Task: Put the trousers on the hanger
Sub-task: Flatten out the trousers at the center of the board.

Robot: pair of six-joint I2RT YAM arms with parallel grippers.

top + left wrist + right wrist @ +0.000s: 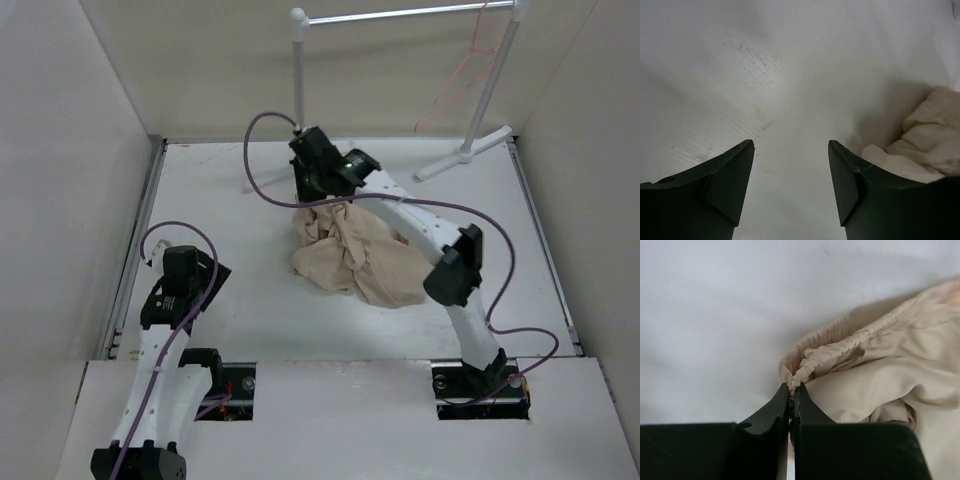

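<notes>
White desk (230, 300), matt, finely ridged up close, flecked with faint dark scuffs (764, 121). Walled in by pale panels: left (60, 180), back (200, 70), right (595, 180). Edged on both sides by grey metal strips (137, 240). At the far edge, a white rail stand (299, 80): thin horizontal bar (400, 15) across the top, left upright straight, right upright (493, 85) slanting in the overhead view, flat foot (465, 155) resting on the desk. Across the near edge, a white board (340, 400) with two dark rectangular cut-outs (240, 378).
</notes>
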